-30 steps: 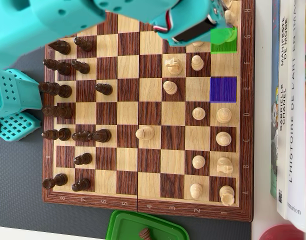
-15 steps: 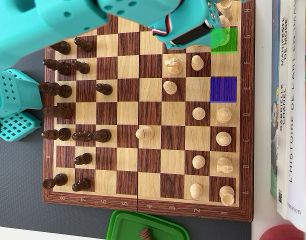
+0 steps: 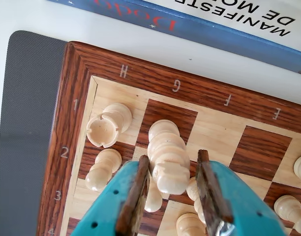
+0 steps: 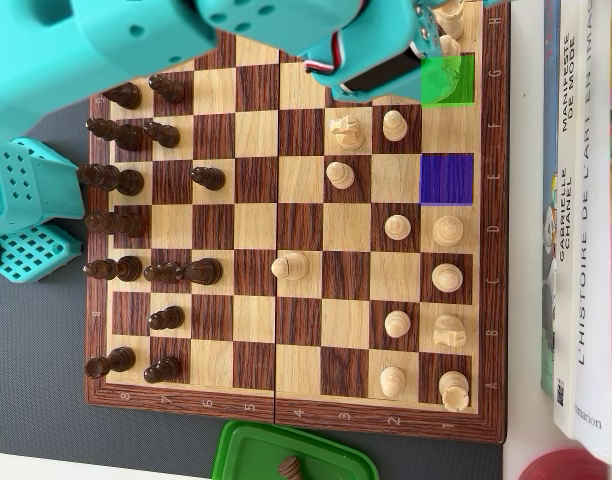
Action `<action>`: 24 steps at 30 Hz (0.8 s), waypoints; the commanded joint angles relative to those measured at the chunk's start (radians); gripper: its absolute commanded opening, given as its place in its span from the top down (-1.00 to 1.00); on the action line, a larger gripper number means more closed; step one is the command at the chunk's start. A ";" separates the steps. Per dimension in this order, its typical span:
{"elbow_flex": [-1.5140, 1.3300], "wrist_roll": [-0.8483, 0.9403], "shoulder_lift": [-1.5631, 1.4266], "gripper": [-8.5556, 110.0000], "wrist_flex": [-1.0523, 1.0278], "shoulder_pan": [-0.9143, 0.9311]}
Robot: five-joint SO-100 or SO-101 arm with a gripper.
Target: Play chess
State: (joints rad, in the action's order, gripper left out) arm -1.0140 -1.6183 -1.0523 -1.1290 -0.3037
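Chessboard (image 4: 296, 250) of wood lies on a dark mat (image 4: 36, 370) on the worktop, with dark pieces (image 4: 126, 183) toward nine o'clock in the overhead view and pale pieces (image 4: 447, 277) toward three o'clock. A green marked square (image 4: 456, 88) sits at about one o'clock, a blue marked square (image 4: 447, 179) below it. In the wrist view the gripper (image 3: 172, 169) is spread open, its jaws on either side of a tall pale piece (image 3: 166, 155) on the G file, neither clearly touching it. A pale rook (image 3: 107, 127) stands at ten o'clock from it. Books (image 4: 581, 210) lie along the board's three o'clock edge.
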 commanded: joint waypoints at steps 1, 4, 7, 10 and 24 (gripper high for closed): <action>0.015 -0.006 -0.069 0.60 0.012 0.011; 0.015 -0.006 -0.074 0.60 0.011 0.011; 0.015 -0.006 -0.075 0.60 0.011 0.011; 0.015 -0.006 -0.083 0.60 0.011 0.009; -0.040 -0.008 -0.206 0.60 0.012 -0.008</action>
State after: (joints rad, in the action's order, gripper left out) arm -1.0769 -1.6183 -1.1873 -1.1259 -0.3022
